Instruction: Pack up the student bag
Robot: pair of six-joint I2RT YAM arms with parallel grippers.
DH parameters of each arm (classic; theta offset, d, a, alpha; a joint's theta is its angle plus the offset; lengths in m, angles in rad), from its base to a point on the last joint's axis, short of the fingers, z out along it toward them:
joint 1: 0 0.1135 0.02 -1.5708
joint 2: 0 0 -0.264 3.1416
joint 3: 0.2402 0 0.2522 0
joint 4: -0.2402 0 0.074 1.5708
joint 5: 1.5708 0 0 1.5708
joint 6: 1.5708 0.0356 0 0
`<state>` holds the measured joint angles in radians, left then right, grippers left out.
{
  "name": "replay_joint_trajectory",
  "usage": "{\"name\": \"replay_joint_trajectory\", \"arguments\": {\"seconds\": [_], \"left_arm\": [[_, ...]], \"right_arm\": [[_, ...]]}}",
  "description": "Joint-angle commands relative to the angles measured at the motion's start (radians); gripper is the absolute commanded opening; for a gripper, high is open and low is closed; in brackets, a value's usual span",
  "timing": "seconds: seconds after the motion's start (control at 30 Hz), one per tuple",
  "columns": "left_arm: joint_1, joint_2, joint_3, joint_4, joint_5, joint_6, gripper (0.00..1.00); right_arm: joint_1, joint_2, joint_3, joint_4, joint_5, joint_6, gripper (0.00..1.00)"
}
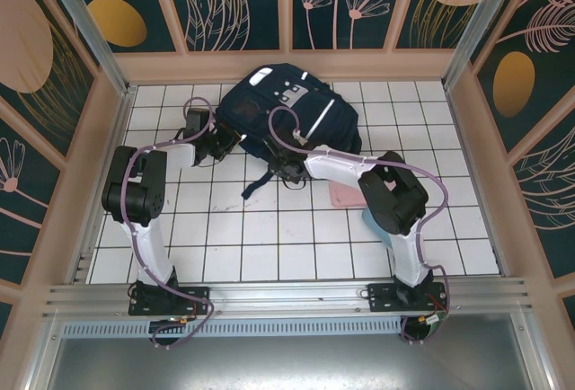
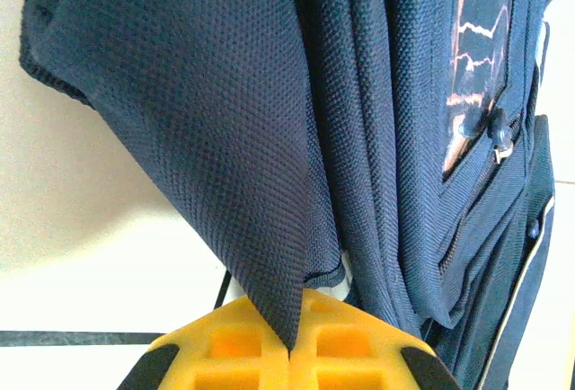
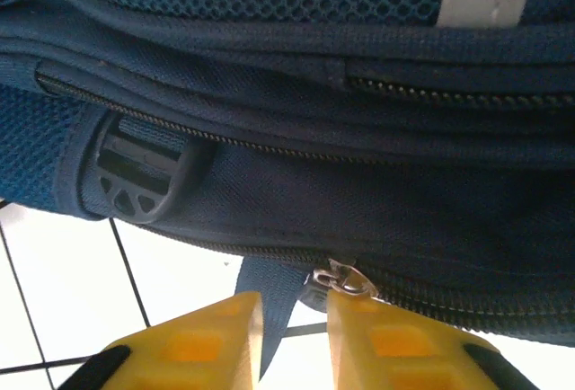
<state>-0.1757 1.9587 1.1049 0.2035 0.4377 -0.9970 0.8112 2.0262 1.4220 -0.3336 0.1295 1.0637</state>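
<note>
At the far middle of the tiled table (image 1: 269,237) lies the bag (image 1: 287,107), flat, its white stripes facing up and a dark strap (image 1: 259,183) trailing toward the arms. Both arms reach to its near edge. The left gripper (image 1: 220,143) is at the bag's left corner; seen from its wrist, the left gripper (image 2: 292,350) is pinched tight on the tip of a navy fabric flap (image 2: 225,138), which is pulled away from the bag's body (image 2: 422,138). The right gripper (image 3: 295,318) stands at the bag's near side with its fingers a narrow gap apart, just below a silver zip pull (image 3: 344,278); whether a fingertip touches the pull I cannot tell. A black buckle (image 3: 135,174) sits left of it. A pink flat thing (image 1: 346,194) lies beside the right arm.
</note>
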Motion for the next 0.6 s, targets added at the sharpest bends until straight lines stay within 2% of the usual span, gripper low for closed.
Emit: {"name": "replay_joint_trajectory", "arguments": {"seconds": [0.0, 0.27, 0.47, 0.57], "left_arm": [[-0.009, -0.047, 0.004, 0.071, 0.082, 0.024, 0.00], [-0.011, -0.061, -0.005, 0.072, 0.083, 0.026, 0.00], [-0.012, -0.070, -0.009, 0.071, 0.085, 0.026, 0.00], [-0.012, -0.072, -0.011, 0.069, 0.083, 0.028, 0.00]], "right_arm": [[0.011, 0.034, 0.031, -0.078, 0.080, 0.027, 0.31], [0.025, 0.046, 0.057, -0.141, 0.150, 0.039, 0.33], [0.028, 0.085, 0.118, -0.193, 0.197, 0.020, 0.28], [0.039, 0.083, 0.124, -0.227, 0.218, 0.006, 0.29]]}}
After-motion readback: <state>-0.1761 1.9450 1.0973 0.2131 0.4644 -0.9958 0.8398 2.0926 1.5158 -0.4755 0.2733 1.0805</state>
